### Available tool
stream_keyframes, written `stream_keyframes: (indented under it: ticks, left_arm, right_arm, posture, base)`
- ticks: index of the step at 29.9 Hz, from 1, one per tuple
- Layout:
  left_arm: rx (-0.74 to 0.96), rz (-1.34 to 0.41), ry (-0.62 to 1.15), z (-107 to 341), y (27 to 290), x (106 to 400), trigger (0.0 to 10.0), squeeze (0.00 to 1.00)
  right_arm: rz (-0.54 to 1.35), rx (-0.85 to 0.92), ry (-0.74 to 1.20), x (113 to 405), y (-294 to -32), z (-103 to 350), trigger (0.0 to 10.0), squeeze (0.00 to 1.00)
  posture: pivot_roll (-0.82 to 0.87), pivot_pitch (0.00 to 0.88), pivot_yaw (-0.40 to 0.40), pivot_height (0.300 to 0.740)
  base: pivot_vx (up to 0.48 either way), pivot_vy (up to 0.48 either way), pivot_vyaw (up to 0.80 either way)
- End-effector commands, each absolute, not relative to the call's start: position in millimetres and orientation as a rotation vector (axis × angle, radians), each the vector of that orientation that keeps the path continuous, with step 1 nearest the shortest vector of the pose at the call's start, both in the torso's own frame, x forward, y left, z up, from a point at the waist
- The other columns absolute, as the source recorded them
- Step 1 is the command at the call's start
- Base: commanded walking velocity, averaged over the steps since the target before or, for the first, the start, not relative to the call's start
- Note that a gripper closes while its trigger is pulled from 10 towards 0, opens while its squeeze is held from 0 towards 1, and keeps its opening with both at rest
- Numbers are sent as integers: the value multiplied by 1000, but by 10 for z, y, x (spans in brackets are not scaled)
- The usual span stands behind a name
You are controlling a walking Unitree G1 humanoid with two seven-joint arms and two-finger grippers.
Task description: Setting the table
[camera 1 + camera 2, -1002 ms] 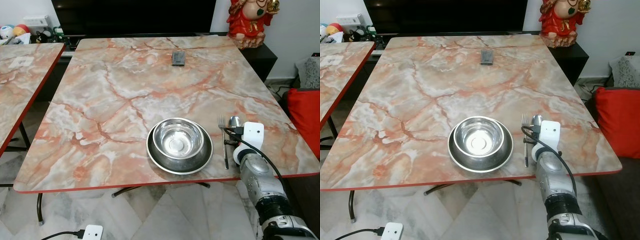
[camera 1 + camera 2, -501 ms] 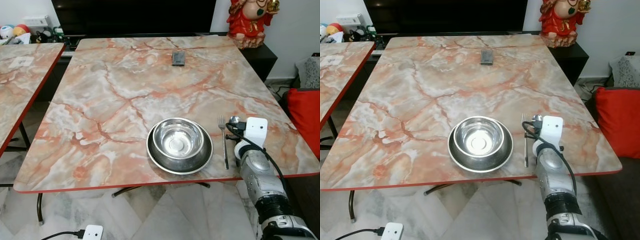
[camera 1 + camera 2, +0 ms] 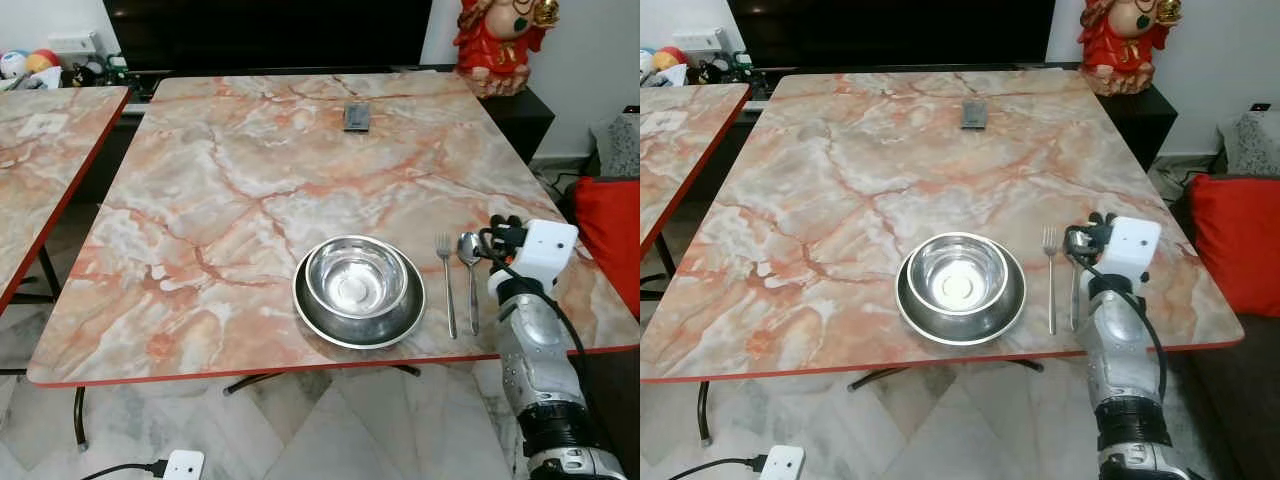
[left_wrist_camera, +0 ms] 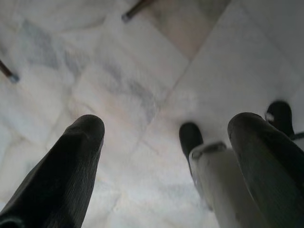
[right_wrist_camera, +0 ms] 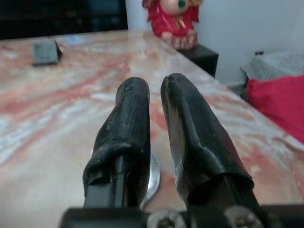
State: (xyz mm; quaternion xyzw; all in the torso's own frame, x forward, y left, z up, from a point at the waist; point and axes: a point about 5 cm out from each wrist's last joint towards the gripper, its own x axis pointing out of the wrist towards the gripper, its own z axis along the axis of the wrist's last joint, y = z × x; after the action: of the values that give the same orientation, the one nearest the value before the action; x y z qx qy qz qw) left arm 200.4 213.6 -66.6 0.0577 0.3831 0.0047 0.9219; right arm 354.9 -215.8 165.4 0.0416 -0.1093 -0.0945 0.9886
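Hovering at the table's (image 3: 200,180) near right edge, right gripper (image 5: 154,109) fingers nearly pressed together, holding nothing.
Spoon (image 3: 470,262) lies just beside fork (image 3: 447,280), right of bowl (image 3: 356,278) nested in plate (image 3: 320,322); left gripper (image 4: 166,137) fingers spread above the floor (image 4: 142,66).

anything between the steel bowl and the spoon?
Yes: a silver fork lies on the marble table between the round steel bowl and the silver spoon, in both eye views.
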Motion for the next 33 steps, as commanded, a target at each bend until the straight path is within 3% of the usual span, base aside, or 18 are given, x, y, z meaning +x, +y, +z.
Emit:
stream_keyframes:
  ticks: [1,9,14,17,18,19,22,26,30,33]
  left_arm:
    - [106,21,800,-678,2105,2009,10000,0]
    - [103,15,786,-643,2047,2097,10000,0]
    - [95,12,784,-636,2003,2127,10000,0]
    - [89,11,784,-639,1972,2132,10000,0]
    - [89,11,784,-639,1972,2132,10000,0]
    - [85,13,788,-650,1960,2117,10000,0]
    - [78,19,792,-662,1949,2099,10000,0]
    - [70,28,799,-681,1946,2067,10000,0]
    - [67,29,805,-697,1934,2041,10000,0]
    - [61,39,807,-704,1940,2026,10000,0]
  right_arm:
    - [-197,85,-302,3537,-2151,1793,10000,0]
    - [-273,-18,-429,3401,-2212,1948,10000,0]
    - [-580,-208,-452,3167,-2628,2028,10000,0]
    - [-888,-275,-378,2884,-3079,1969,10000,0]
    - [-888,-275,-378,2884,-3079,1969,10000,0]
    - [-1051,-340,-296,2644,-3307,1866,10000,0]
    - [-1164,-331,-187,2415,-3447,1692,10000,0]
    - [-1081,-234,51,2203,-3228,1117,10000,0]
    - [-806,-119,278,2314,-2817,536,10000,0]
    - [-704,19,488,2331,-2652,122,10000,0]
  posture:
    - [-10,57,14,740]
    - [-44,15,18,740]
    - [-66,0,11,740]
    - [-83,0,2,740]
    - [-83,0,2,740]
    - [-93,0,-7,740]
    - [-102,0,-13,740]
    - [-114,0,-22,740]
    - [-112,0,-30,740]
    - [-91,0,-44,740]
  base:
    - [0,0,0]
    - [0,0,0]
    - [0,0,0]
    - [0,0,0]
    - [0,0,0]
    - [0,0,0]
    - [0,0,0]
    - [0,0,0]
    - [0,0,0]
    - [0,0,0]
